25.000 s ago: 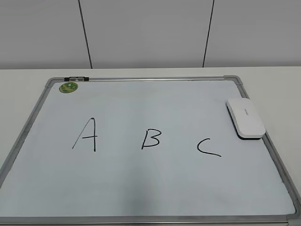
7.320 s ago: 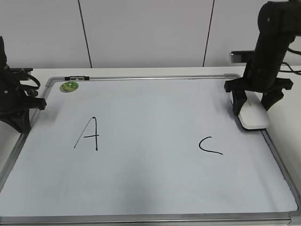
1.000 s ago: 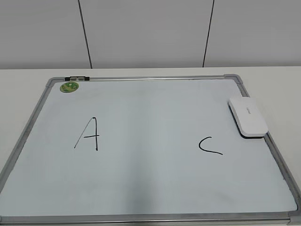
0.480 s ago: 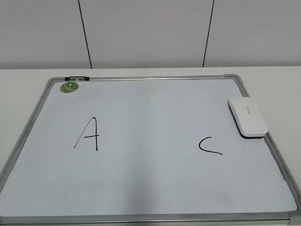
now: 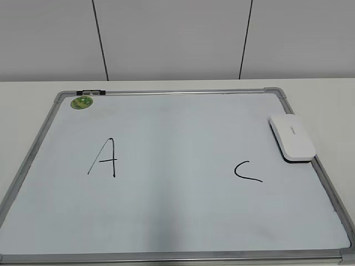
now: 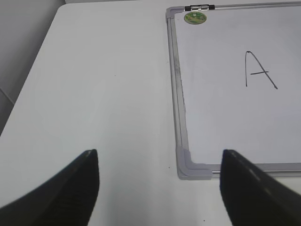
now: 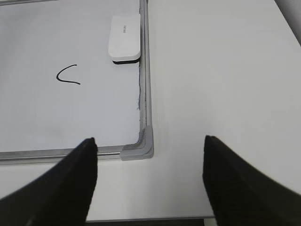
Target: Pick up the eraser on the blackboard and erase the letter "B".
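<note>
The whiteboard (image 5: 177, 138) lies flat on the white table; it also shows in the left wrist view (image 6: 225, 122) and the right wrist view (image 7: 70, 117). The eraser (image 5: 292, 138) rests on the board's right edge; it also shows in the right wrist view (image 7: 125, 37). No letter "B" shows between the black "A" (image 5: 103, 158) and the black "C" (image 5: 247, 171); that spot is bare. My left gripper (image 6: 160, 162) is open and empty over the table by the board's near left corner. My right gripper (image 7: 150, 150) is open and empty by the near right corner. Neither gripper shows in the exterior view.
A small green round magnet (image 5: 81, 102) and a black clip (image 5: 90, 92) sit at the board's far left corner. White table (image 6: 94, 94) lies left of the board and more of it right of the board (image 7: 211, 70). A grey wall stands behind.
Against 25 s ago the "B" is gone. Against 7 s ago both arms have left the exterior view and the eraser lies free. Nothing has moved in the last second.
</note>
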Controlling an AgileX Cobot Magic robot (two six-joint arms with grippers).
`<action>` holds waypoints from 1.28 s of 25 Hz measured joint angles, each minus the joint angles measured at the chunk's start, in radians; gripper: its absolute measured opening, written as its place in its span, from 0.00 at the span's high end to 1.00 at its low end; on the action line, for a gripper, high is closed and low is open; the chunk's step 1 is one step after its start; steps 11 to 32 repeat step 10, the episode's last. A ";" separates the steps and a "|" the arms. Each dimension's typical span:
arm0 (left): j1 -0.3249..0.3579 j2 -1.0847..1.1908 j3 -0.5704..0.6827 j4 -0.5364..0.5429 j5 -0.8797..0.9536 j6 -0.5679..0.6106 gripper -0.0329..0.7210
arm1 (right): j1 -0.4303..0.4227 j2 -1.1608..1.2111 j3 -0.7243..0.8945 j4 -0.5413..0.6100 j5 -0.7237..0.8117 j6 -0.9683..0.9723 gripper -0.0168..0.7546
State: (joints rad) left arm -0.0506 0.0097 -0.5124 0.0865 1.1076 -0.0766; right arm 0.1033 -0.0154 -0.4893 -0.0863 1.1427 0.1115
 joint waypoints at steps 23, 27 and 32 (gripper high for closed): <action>0.002 0.000 0.000 0.000 0.000 0.000 0.18 | 0.000 0.000 0.000 0.000 0.000 0.000 0.30; 0.002 0.000 0.000 0.000 0.000 0.000 0.18 | 0.000 0.000 0.000 0.000 0.000 0.000 0.30; 0.002 0.000 0.000 0.000 0.000 0.000 0.18 | 0.000 0.000 0.000 0.000 0.000 0.000 0.30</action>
